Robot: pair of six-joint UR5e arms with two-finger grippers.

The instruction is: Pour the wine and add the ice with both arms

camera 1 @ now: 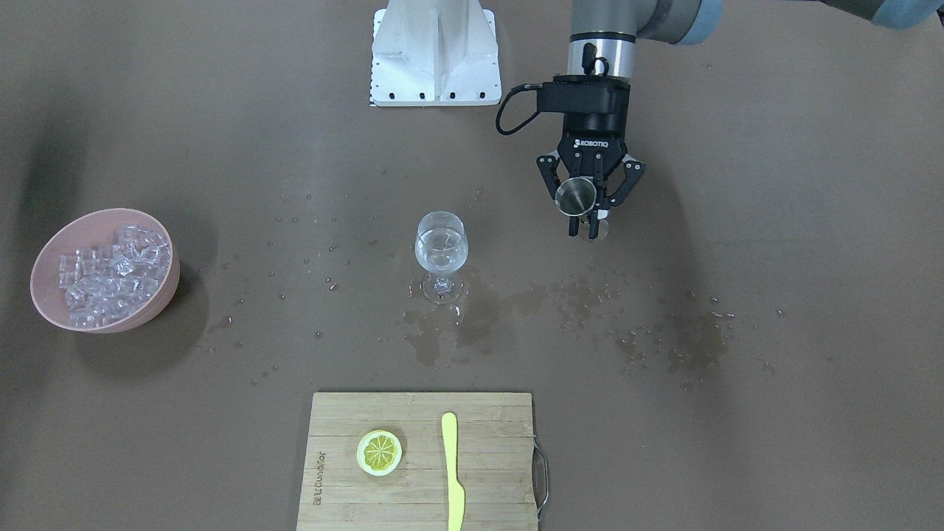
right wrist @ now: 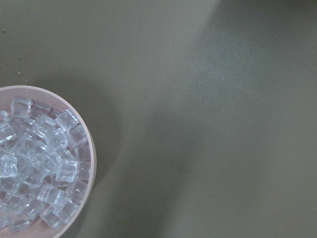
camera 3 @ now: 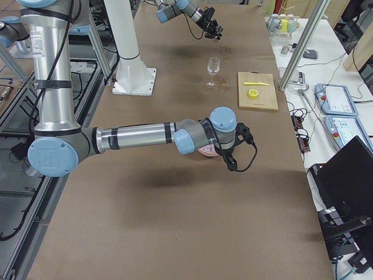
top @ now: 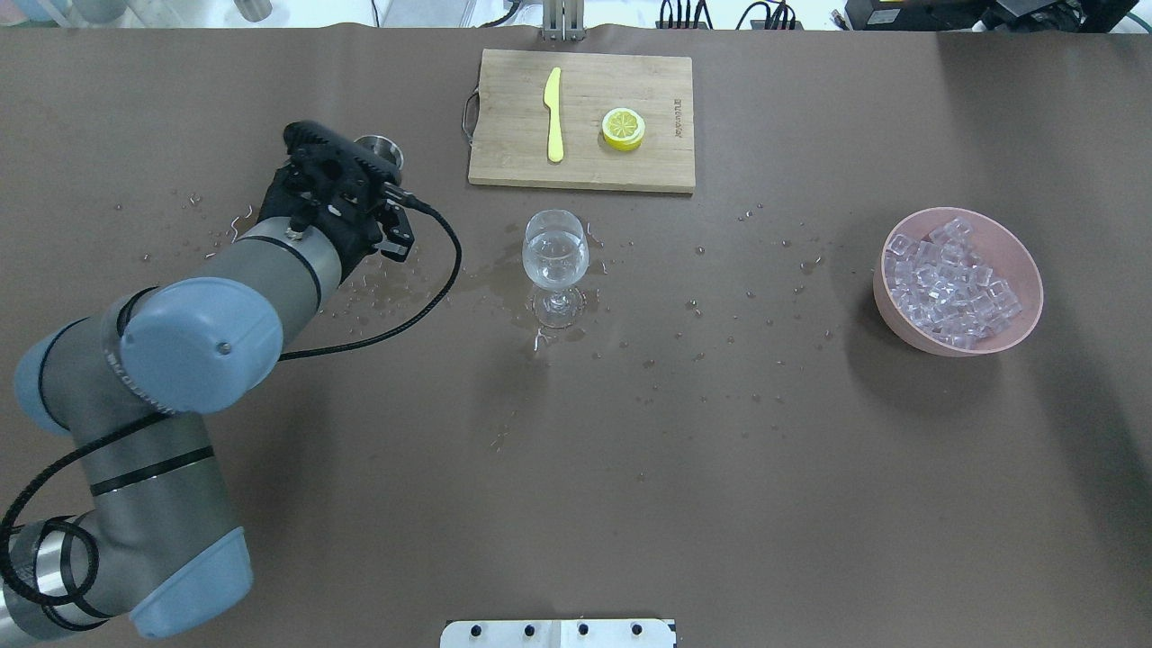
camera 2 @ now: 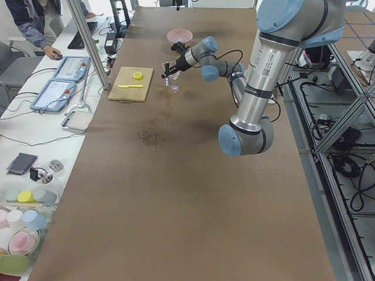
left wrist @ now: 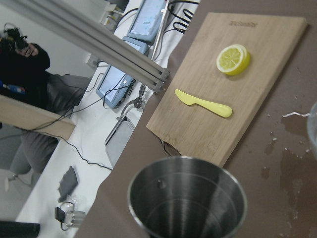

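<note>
Firmly gripped a small steel cup (camera 1: 576, 196) in the left hand (camera 1: 585, 223), fingers (camera 1: 573, 221) closed against its sides, above the counter (camera 1: 796, 221) on the robot's left half. Held it tilted, long axis well off vertical, mouth up and open to the wrist camera; could not tell whether anything lay inside. Found the wine (camera 1: 441, 257) well apart from the cup, in a stemmed glass (camera 1: 441, 284) standing mid-counter, stem vertical, bowl partly filled. Saw wet patches (camera 1: 472, 324) and drops around its foot and out below the left hand. Farther off, saw the ice (camera 1: 110, 269) heaped in a pink bowl (camera 1: 166, 295) at the counter's other end. Spotted the right hand (camera 3: 229, 157) near that bowl in a side view only; it was open. Noted a wooden board (camera 1: 494, 479) at the operators' edge, with a lemon slice (camera 1: 379, 452) and a yellow knife (camera 1: 452, 472) side by side.
</note>
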